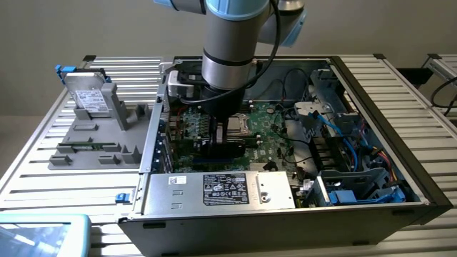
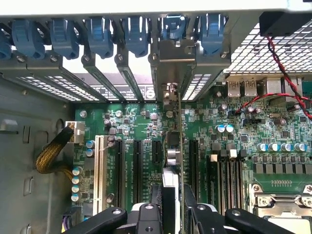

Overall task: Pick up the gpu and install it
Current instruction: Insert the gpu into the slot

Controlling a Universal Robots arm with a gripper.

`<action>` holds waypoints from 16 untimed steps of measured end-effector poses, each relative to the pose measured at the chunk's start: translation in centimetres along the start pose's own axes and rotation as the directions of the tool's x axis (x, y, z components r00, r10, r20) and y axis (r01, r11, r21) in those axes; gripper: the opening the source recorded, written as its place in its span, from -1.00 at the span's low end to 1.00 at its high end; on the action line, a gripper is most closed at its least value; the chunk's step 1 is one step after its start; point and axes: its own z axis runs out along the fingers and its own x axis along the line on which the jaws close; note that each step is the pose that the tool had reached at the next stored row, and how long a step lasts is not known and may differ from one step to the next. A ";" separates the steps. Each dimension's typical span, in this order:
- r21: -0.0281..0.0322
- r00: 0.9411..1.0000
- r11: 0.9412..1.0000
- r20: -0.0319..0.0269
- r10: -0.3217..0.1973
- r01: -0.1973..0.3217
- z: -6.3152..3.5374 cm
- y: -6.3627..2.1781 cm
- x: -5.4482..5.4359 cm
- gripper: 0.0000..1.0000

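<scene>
Gripping the gpu [image 2: 175, 156] edge-on in the partly closed hand [image 2: 171, 217], directly beneath it, long axis parallel to the motherboard [image 2: 243, 122] slots [image 2: 138, 168], far end toward the rear of the case [image 2: 29, 161].

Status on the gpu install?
Gripper shut on the gpu. Card upright, edge-on at the motherboard slots, bracket end at the case rear openings. Fully seated or not: cannot tell. Nothing seen blocking it.

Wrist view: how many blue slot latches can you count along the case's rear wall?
6 whole latches, side by side in one row above the slot brackets. A seventh is cut off at the picture's edge; more may be hidden.
</scene>
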 end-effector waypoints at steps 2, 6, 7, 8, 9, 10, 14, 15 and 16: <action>0.000 1.000 1.000 0.000 0.000 0.000 -0.01 0.00 0.0 -0.44; 0.000 1.000 1.000 0.000 0.003 -0.003 -0.02 -0.05 0.0 -0.44; 0.000 1.000 1.000 0.000 0.005 -0.005 -0.02 -0.06 0.0 -0.44; 0.000 1.000 1.000 0.001 0.006 -0.006 -0.02 -0.06 0.0 -0.44; 0.000 1.000 1.000 0.001 0.008 -0.008 -0.02 -0.06 0.0 -0.44; 0.000 1.000 1.000 0.001 0.009 -0.009 -0.02 -0.06 0.0 -0.44; 0.000 1.000 1.000 0.002 0.017 -0.017 -0.01 -0.02 0.0 -0.44; -0.001 1.000 1.000 0.002 0.017 -0.017 -0.01 0.04 0.0 -0.44; -0.001 1.000 1.000 0.002 0.018 -0.018 0.00 0.07 0.0 -0.44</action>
